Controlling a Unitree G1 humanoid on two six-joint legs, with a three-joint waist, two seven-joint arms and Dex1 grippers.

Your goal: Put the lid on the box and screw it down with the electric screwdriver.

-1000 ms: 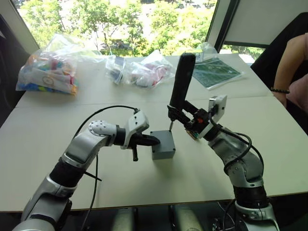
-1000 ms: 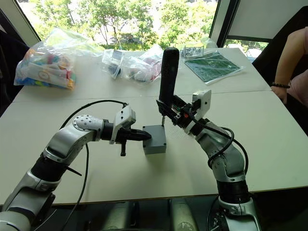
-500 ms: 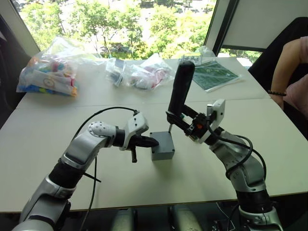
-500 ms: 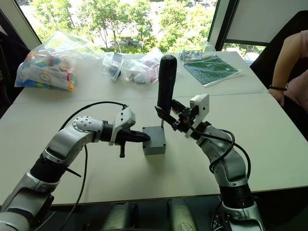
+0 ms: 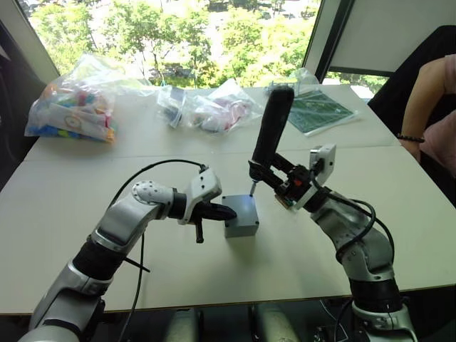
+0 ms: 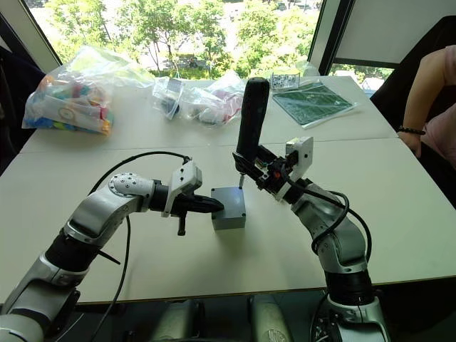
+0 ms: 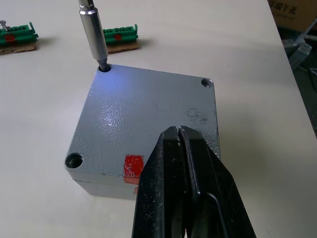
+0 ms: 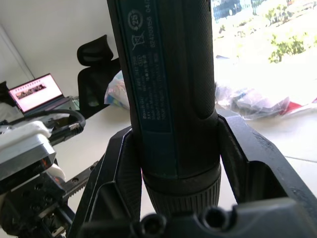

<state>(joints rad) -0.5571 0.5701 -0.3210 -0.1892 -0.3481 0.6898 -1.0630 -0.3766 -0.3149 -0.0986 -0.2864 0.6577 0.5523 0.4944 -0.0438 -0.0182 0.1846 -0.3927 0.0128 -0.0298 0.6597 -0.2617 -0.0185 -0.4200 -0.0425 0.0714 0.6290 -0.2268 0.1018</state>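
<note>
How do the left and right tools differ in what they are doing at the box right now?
The left tool is shut with nothing between its fingers, pressing on the lid; the right tool is clamped around the electric screwdriver. The left tool reaches in roughly level; the right tool holds the screwdriver nearly upright, its bit in a corner screw hole. Both work on the same grey box.
</note>
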